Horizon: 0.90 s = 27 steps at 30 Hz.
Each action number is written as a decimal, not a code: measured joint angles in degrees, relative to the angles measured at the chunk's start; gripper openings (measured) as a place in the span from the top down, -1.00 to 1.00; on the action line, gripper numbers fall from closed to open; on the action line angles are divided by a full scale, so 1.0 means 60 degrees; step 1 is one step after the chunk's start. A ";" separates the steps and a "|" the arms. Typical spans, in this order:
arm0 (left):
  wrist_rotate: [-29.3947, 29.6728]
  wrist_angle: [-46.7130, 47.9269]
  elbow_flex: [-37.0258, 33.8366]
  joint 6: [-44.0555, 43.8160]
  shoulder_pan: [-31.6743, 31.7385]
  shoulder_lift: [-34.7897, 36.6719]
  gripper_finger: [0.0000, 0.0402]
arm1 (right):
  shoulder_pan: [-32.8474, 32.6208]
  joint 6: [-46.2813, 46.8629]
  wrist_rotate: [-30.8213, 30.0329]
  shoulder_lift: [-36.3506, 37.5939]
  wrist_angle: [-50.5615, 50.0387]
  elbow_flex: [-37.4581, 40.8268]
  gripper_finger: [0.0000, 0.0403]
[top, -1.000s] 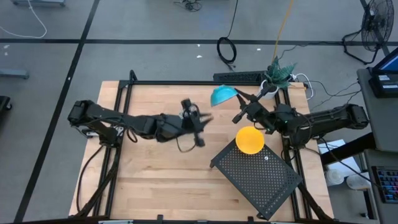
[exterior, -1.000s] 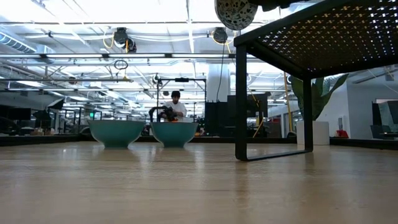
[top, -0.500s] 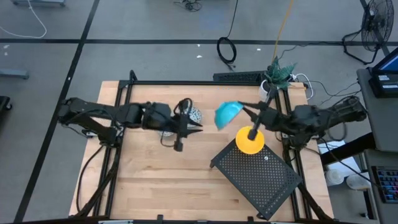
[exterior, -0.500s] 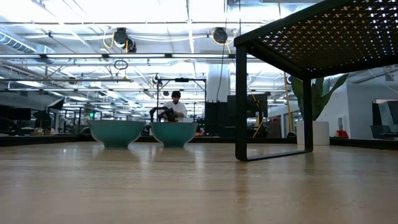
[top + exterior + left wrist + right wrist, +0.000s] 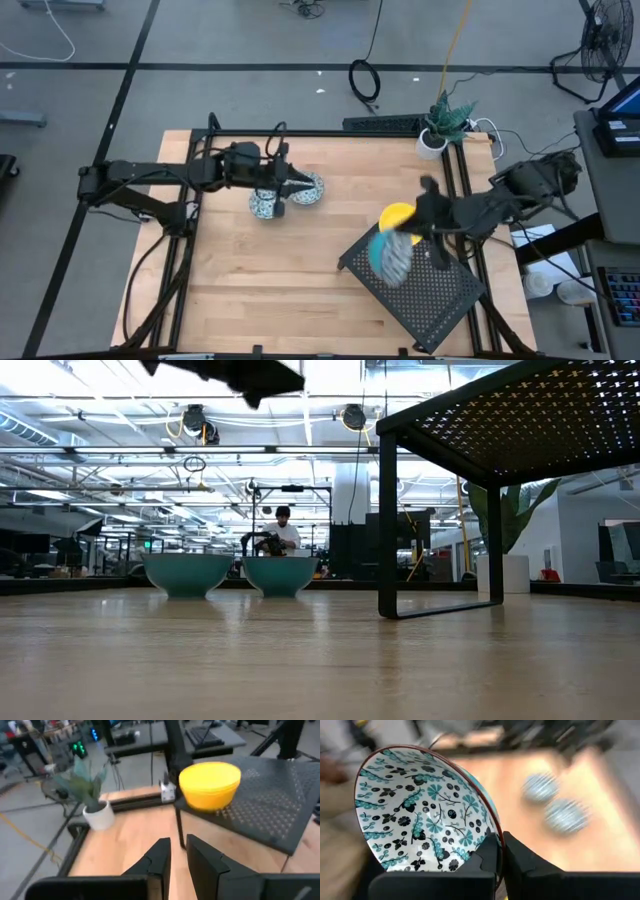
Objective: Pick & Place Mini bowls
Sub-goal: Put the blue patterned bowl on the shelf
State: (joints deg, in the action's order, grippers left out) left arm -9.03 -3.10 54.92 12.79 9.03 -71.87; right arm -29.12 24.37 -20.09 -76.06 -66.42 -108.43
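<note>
My right gripper (image 5: 415, 232) is shut on a mini bowl (image 5: 390, 255), blue-and-white patterned inside (image 5: 420, 805), held in the air over the black perforated rack (image 5: 430, 290). A yellow mini bowl (image 5: 397, 214) stands on its base at the rack's far corner and also shows in the left wrist view (image 5: 210, 784). Two more patterned bowls (image 5: 262, 205) (image 5: 308, 190), teal outside (image 5: 188, 573) (image 5: 280, 573), stand on the table at the far left. My left gripper (image 5: 298, 185) hovers above them, its fingers (image 5: 162, 852) a narrow gap apart with nothing between. My right gripper pinches the patterned bowl's rim (image 5: 490, 832), one finger on the inside and one on the outside. The bowl is lifted clear of the rack and tipped on its side, its inside facing the wrist camera.
A white plant pot (image 5: 432, 143) stands at the table's far right corner. The rack takes up the near right of the table, and its leg (image 5: 388, 520) stands on the wood. Bare wood lies at the near left. A person stands in the room far behind the table.
My right gripper has carried the patterned bowl from near the plant pot toward the near edge and upward, over the rack, turning so that the bowl tips. My left gripper has drawn back toward the far left, uncovering the two bowls on the table.
</note>
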 joint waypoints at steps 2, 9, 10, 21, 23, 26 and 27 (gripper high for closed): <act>0.0004 -0.0470 -0.0148 -0.0086 0.0052 0.0013 0.67 | 0.0000 0.0568 0.1620 -0.0164 -0.0436 -0.0065 1.00; -0.0031 -0.0268 -0.0350 -0.0093 -0.0203 0.0192 0.67 | -0.0226 0.4081 0.3984 -0.0412 -0.1690 0.0785 1.00; -0.0032 -0.0246 -0.0355 -0.0073 -0.0250 0.0188 0.67 | -0.0278 0.4602 0.4077 -0.0395 -0.1804 0.1038 1.00; -0.0027 -0.0242 -0.0361 -0.0086 -0.0421 0.0184 0.67 | -0.1466 0.7026 0.4377 0.0411 -0.0865 0.3576 1.00; -0.0027 -0.0242 -0.0361 -0.0086 -0.0462 0.0184 0.67 | -0.1726 0.7244 0.4120 0.0662 -0.0556 0.3877 1.00; -0.0027 -0.0242 -0.0361 -0.0106 -0.0465 0.0184 0.67 | -0.2172 0.7792 0.3887 0.0935 -0.0476 0.4159 1.00; -0.0029 -0.0242 -0.0361 -0.0154 -0.0465 0.0184 0.67 | -0.2327 0.8053 0.3783 0.0988 -0.0490 0.4206 1.00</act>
State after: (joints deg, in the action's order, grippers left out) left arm -9.20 -4.56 52.75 11.87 6.24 -70.76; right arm -43.08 72.69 2.61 -70.13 -69.36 -83.19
